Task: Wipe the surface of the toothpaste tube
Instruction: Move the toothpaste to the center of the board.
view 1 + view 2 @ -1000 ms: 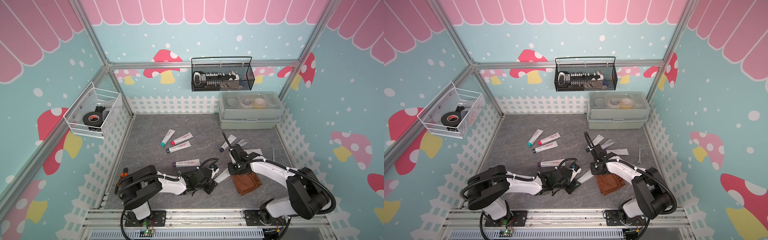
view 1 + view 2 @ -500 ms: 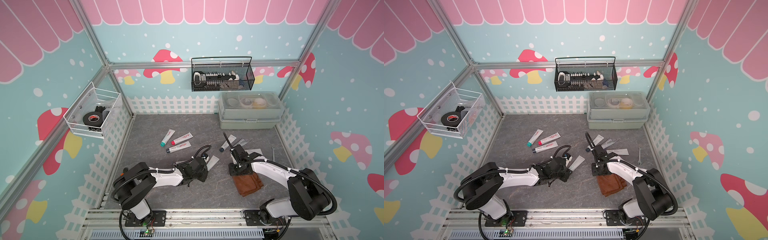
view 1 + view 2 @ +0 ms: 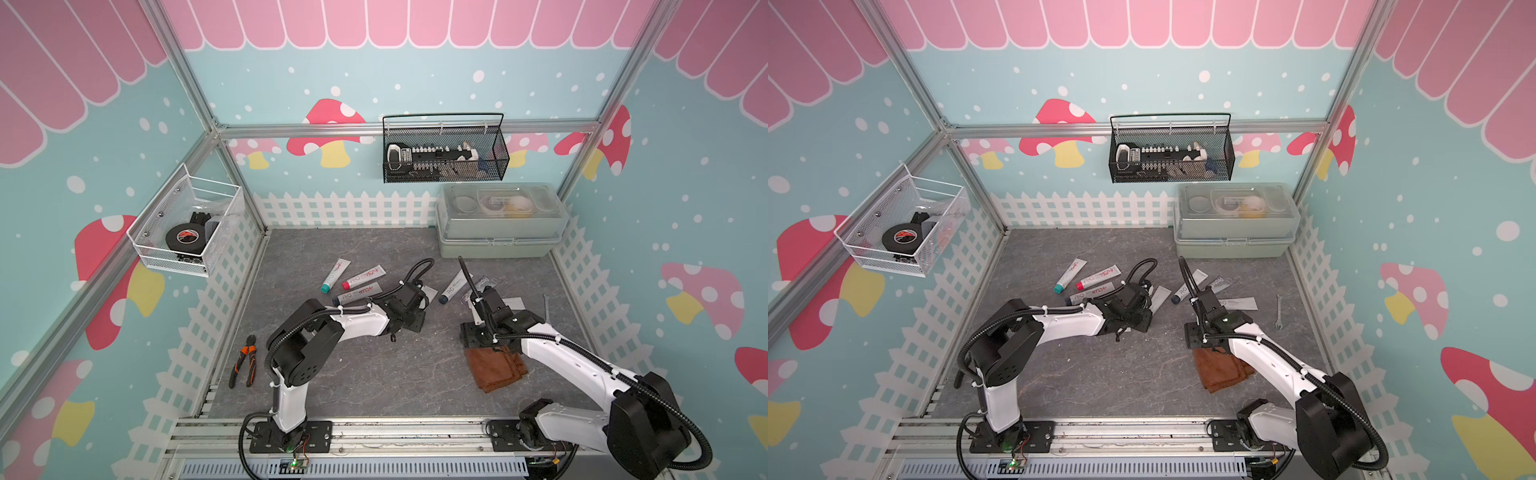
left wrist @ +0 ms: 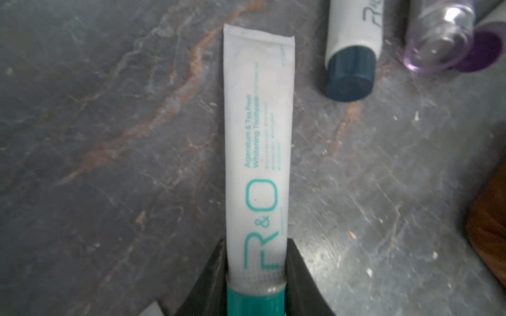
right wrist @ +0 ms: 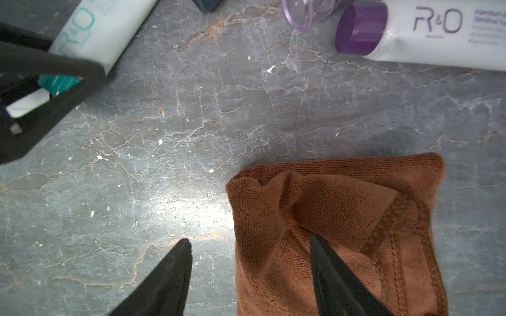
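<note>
Firmly, the left gripper [image 4: 256, 255] pinches the teal-capped toothpaste tube [image 4: 257, 123] just above its cap. The tube stretches out from the jaws low along the grey table [image 4: 109, 164], beside a dark-blue-capped tube [image 4: 351, 60]; whether it rests there I cannot tell. Well apart, the right gripper [image 5: 249, 239] stands with jaws spread, one finger over the brown cloth [image 5: 356, 197], the other above bare table, near a purple-capped tube [image 5: 410, 32].

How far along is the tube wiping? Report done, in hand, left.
Done: the left gripper is shut on the teal-capped R&O toothpaste tube near its cap. In hand: the right gripper stands open over the edge of the brown cloth, not gripping it. Left: cloth and tube are apart; no wiping contact shows.
</note>
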